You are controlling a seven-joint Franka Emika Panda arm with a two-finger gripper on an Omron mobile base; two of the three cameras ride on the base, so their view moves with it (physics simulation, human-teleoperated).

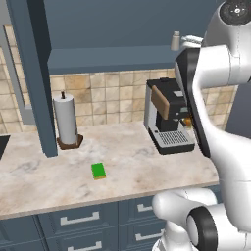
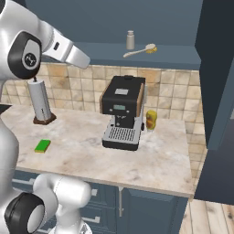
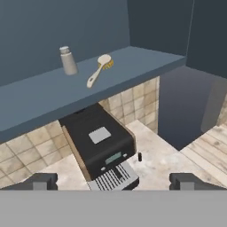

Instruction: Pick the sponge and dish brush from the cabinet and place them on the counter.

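Spanning the upper wall, the cabinet [image 2: 114, 18] stands with its doors swung wide, shelf bare to view. Below runs the counter [image 1: 137, 162], carrying a coffee machine [image 2: 122, 112], a paper towel roll [image 1: 66, 120] and a yellow bottle [image 2: 151, 119]. On the shelf lies the brush [image 3: 99, 69], just beside a grey shaker [image 3: 68, 60]. Sponge [image 1: 98, 170] rests flat on the counter, well apart from the machine. Gripper [image 3: 113, 181] hangs empty before the shelf, fingers spread wide
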